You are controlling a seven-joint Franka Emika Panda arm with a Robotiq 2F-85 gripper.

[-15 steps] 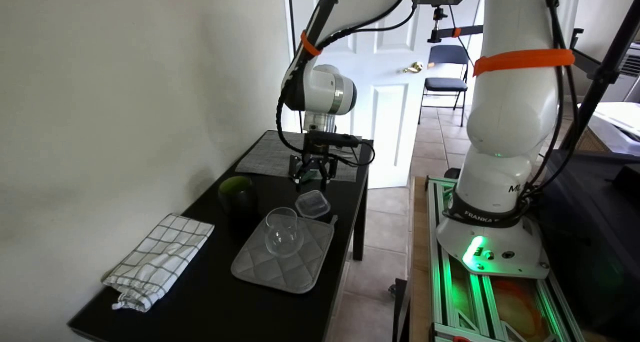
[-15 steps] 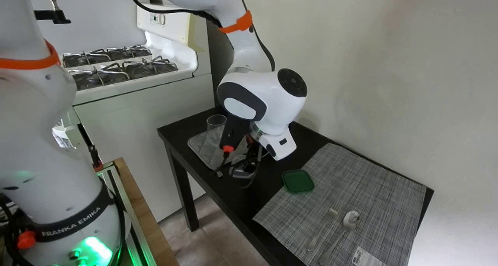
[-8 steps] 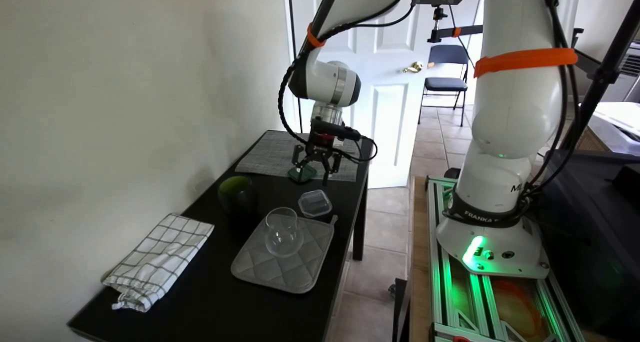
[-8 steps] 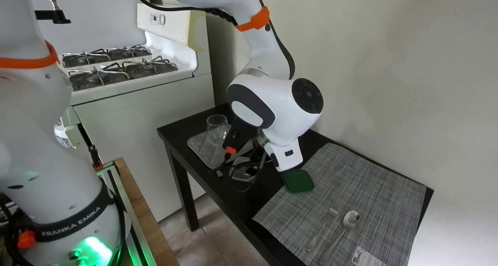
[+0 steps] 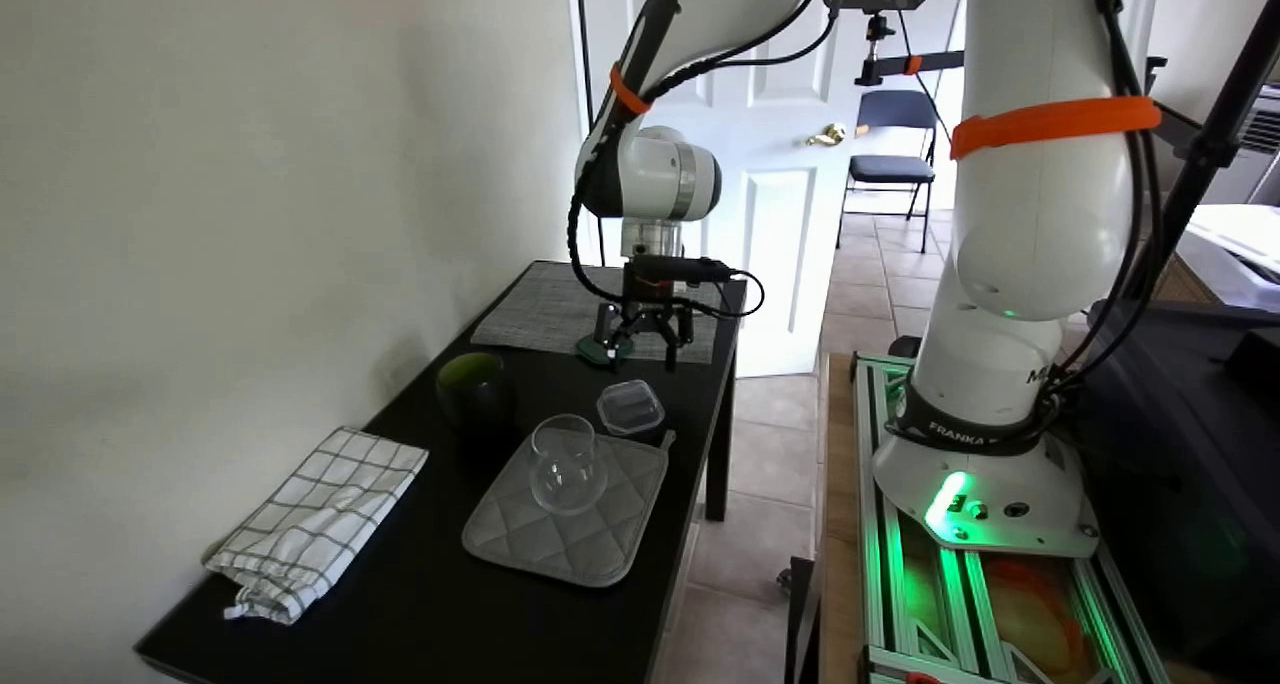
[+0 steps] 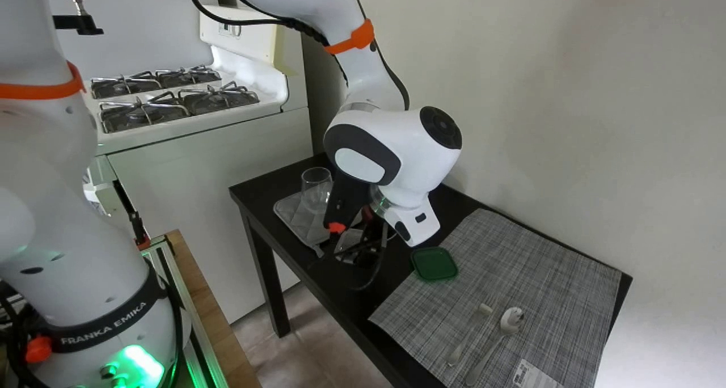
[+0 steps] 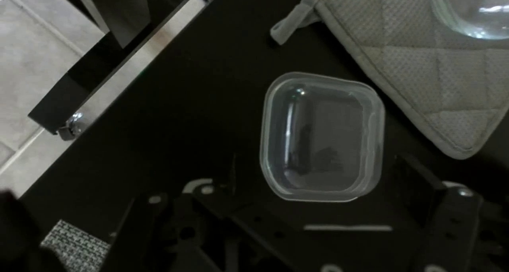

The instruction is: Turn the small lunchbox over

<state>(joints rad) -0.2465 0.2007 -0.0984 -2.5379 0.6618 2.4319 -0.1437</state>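
Small lunchbox (image 7: 322, 138), a clear plastic container with rounded corners, was seen on the black table (image 7: 171, 105) in the wrist view, just beside a grey quilted pad (image 7: 417, 77); whether the 2 were touching could not be told, and which way up the container was set could not be made out either. In an exterior view the end effector (image 5: 642, 361) was held above the table, apart from the lunchbox, with its 2 jaws pointed down and spread wide; nothing was gripped between them. In the wrist view the lunchbox was seen ahead of the gap between those jaws. On the pad a clear round glass (image 5: 567, 479) was stood upright. A dark cup (image 5: 476, 394) with a green inside was placed near the wall (image 5: 250, 214), and farther along that side a white checked cloth (image 5: 320, 519) was laid. In an exterior view a green lid (image 6: 434, 264) was set across the edge of a grey woven placemat (image 6: 544, 274), on which a spoon (image 6: 512, 319) and a fork (image 6: 468, 337) were laid. There the end effector was largely hidden behind the white arm (image 6: 420, 155), and a white stove (image 6: 215, 161) was seen beyond the end of the table.
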